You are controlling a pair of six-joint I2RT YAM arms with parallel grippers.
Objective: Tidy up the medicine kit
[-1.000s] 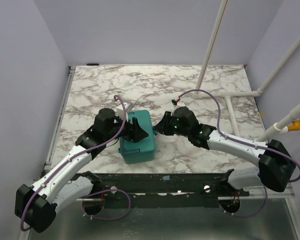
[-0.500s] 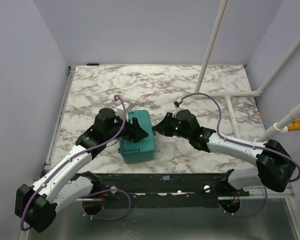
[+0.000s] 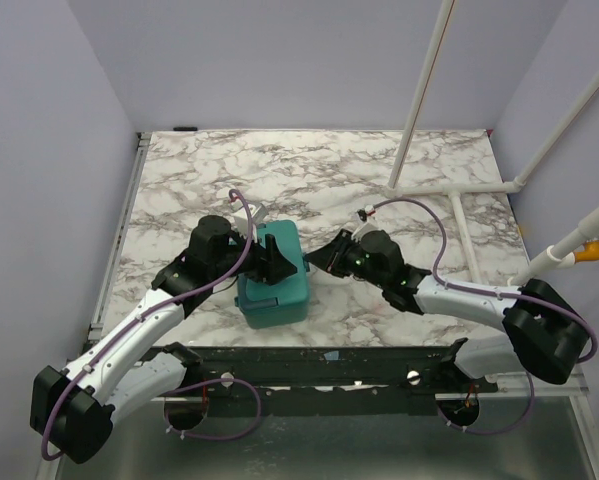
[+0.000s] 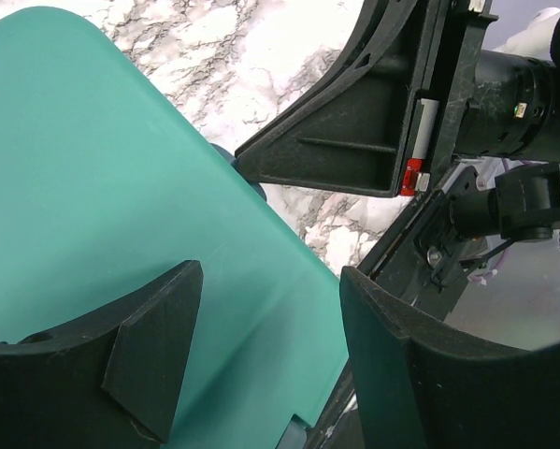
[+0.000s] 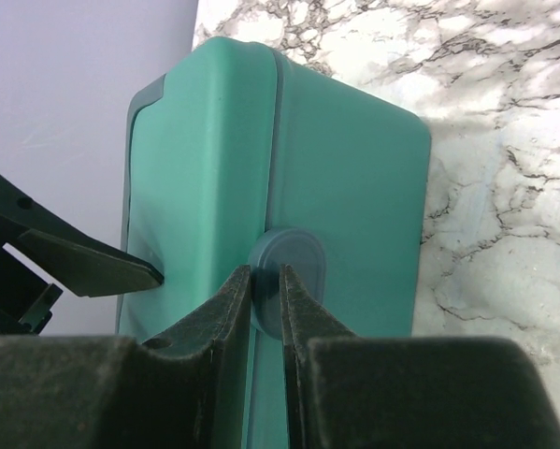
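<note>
Teal plastic, lid down: the medicine kit, set on the marble table with a gripper on either side of it. Over the kit's lid, the left gripper, spread wide and holding nothing, fingertips hovering close above the lid. Against the kit's right wall, the right gripper, narrowed to a slit and seemingly nipping the edge of the grey-blue latch on the seam.

Judged as the unlatching step, well ahead of any sorting inside; contents of the kit hidden. Next, probably: lever the latch outward from the kit's wall with a small, controlled pull. Meanwhile, press down on the lid from above to keep the kit from sliding or tipping.
</note>
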